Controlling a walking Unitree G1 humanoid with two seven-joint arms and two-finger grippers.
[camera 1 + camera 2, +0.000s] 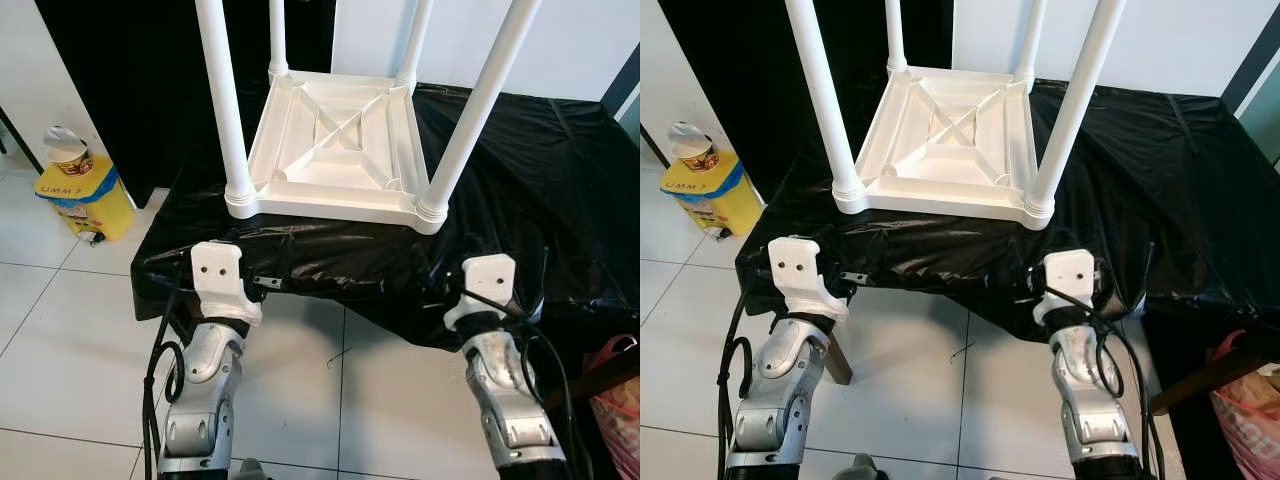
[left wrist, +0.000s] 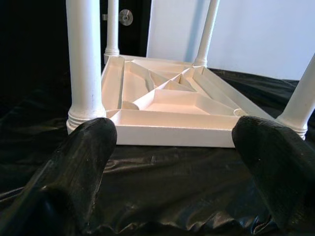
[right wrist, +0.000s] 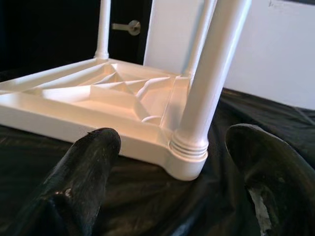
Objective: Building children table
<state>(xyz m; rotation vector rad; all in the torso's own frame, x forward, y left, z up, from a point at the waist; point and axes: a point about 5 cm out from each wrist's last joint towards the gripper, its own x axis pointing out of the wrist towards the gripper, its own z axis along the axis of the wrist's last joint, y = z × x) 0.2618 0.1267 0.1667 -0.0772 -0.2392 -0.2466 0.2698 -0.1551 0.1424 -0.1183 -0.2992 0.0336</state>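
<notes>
A white plastic children's table (image 1: pixel 335 150) lies upside down on a black sheet (image 1: pixel 540 180), with its legs pointing up. The front left leg (image 1: pixel 224 100) and the front right leg (image 1: pixel 475 110) stand in the near corners. My left gripper (image 2: pixel 172 137) is open just before the table's front edge, facing it just right of the front left leg (image 2: pixel 84 59); its white wrist mount (image 1: pixel 218 272) sits at the sheet's front edge. My right gripper (image 3: pixel 170 142) is also open, with the front right leg (image 3: pixel 206 83) straight ahead between its fingers and apart from them. Neither gripper holds anything.
A yellow bin (image 1: pixel 85 195) with a paper cup (image 1: pixel 68 150) on it stands on the tiled floor at the left. A pink bag (image 1: pixel 615 400) sits at the lower right. The black sheet hangs over the front edge of its support.
</notes>
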